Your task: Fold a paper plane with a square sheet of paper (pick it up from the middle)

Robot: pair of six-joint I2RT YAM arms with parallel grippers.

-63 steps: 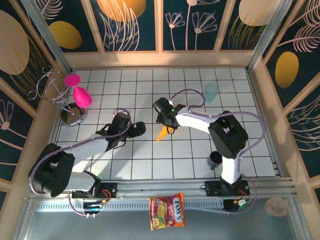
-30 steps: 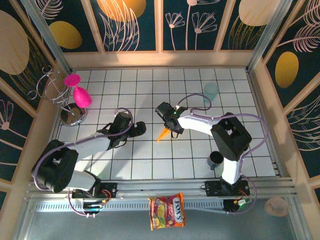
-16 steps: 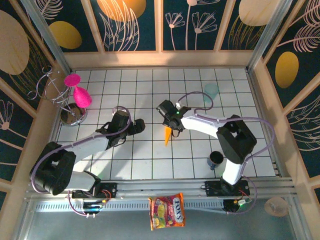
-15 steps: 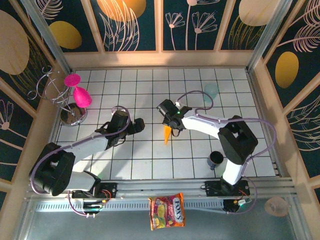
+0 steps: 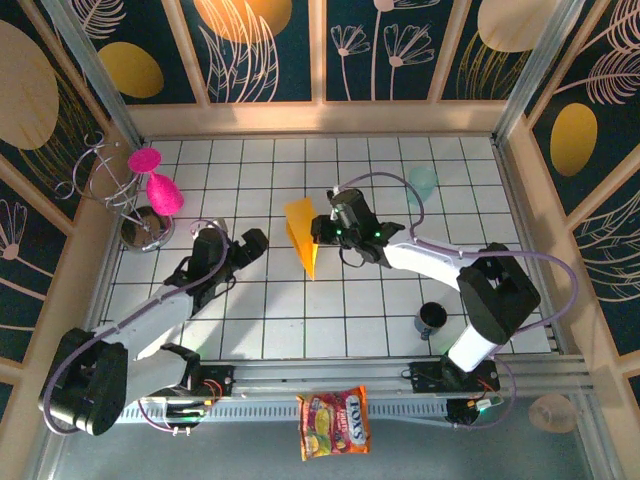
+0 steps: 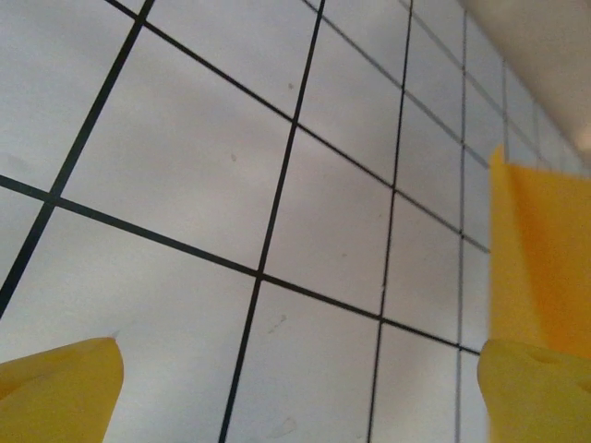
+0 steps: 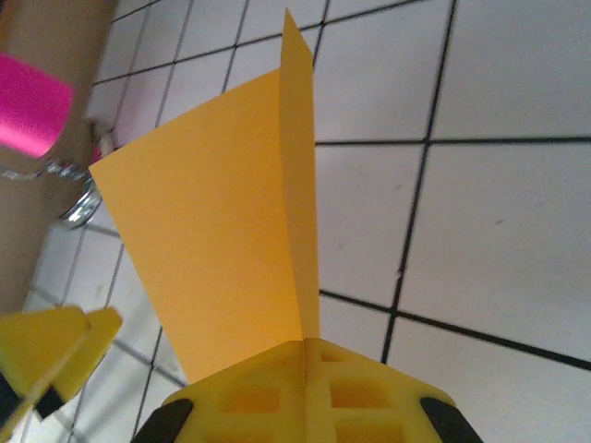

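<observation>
My left claw (image 5: 254,240) has its yellow fingertips (image 6: 57,388) spread wide with nothing between them, close over the white tiled tabletop (image 5: 380,310). My white left arm (image 5: 150,315) stretches from its base at the near edge, slanting up toward the middle. My right claw (image 5: 320,232) has its yellow pads (image 7: 268,392) pressed flat together on the edge of a folded orange-yellow paper sheet (image 7: 222,231), which sticks out ahead of them. My white right arm (image 5: 430,262) rises from its base, bends and reaches left across the middle.
</observation>
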